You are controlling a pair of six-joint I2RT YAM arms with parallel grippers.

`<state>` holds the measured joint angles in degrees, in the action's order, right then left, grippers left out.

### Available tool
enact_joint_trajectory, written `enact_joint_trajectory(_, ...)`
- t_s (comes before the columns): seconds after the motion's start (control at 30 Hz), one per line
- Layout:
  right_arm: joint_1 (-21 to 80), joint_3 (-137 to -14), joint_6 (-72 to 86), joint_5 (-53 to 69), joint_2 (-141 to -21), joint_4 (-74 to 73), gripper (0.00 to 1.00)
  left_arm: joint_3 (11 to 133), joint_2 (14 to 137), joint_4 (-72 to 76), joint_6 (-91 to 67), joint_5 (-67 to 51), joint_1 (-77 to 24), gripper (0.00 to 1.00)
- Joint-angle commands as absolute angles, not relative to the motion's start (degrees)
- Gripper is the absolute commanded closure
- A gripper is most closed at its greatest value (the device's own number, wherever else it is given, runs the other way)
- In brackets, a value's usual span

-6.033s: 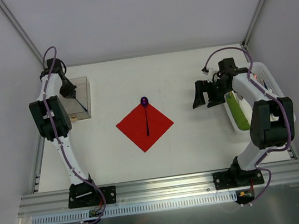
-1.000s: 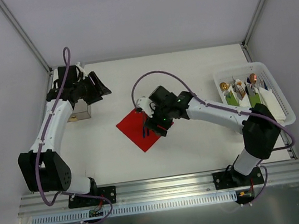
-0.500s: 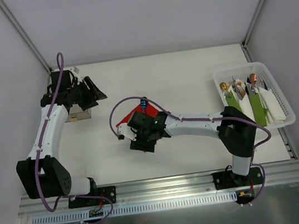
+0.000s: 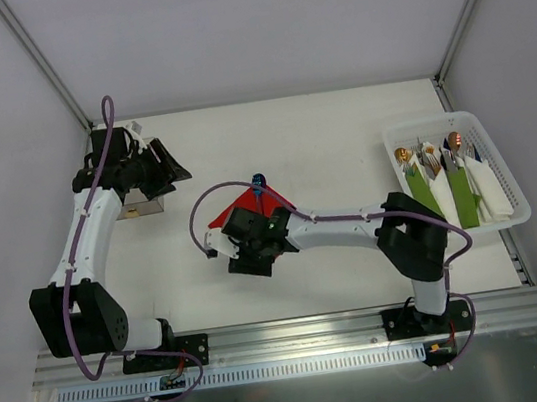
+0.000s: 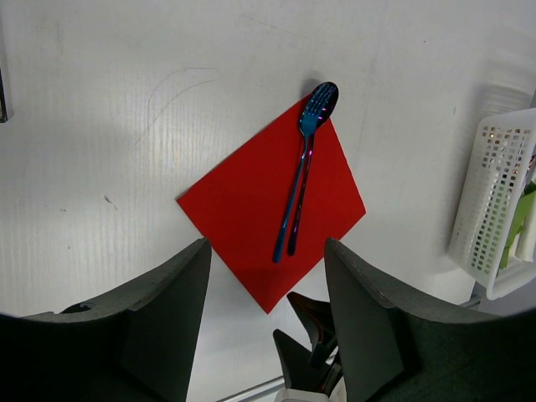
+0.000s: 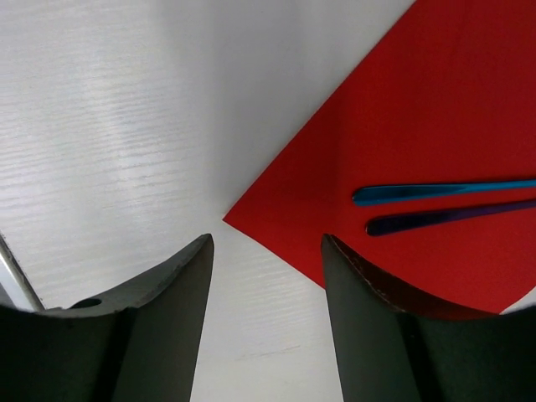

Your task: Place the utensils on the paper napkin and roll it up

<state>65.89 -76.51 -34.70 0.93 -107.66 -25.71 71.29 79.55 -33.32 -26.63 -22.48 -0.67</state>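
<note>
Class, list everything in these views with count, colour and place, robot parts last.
table: one, white, under everything
paper napkin: one, red, table centre
utensils: two, blue and purple, together on the napkin
basket: one, white, right edge
napkin bundles: four, two green and two white, inside basket
clear box: one, transparent, far left
left end effector: one, black, open, above the table
right end effector: one, black, open, at a napkin corner

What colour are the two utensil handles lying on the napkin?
The upper handle is bright blue, the lower handle dark purple; clearest in the right wrist view.
</note>
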Motion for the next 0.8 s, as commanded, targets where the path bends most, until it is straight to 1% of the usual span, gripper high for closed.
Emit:
enact_joint_trajectory(0.0, 67.06, -78.13, -35.07, 0.70, -108.28, -24.43, 0.43, 70.93, 77.61, -33.49, -25.93, -23.38, -0.26, 0.43)
enact_joint_trajectory(0.43, 66.89, -78.40, -34.28, 0.35, -112.06, -23.91, 0.45, 69.96, 76.55, -33.57, -25.75, -23.03, -0.35, 0.42)
enact_joint_trajectory(0.63, 66.80, -78.22, -34.89, 0.35, -113.55, -23.56, 0.47, 69.61, 76.29, -33.57, -25.49, -22.94, 1.23, 0.42)
enact_joint_trajectory(0.67, 66.80, -78.14, -34.98, 0.35, -113.73, -23.55, 0.48, 69.44, 76.29, -33.57, -25.40, -22.94, 1.23, 0.42)
enact_joint_trajectory(0.77, 66.80, -77.78, -34.81, 0.44, -113.91, -23.64, 0.63, 69.35, 76.11, -33.57, -25.31, -22.85, 1.41, 0.42)
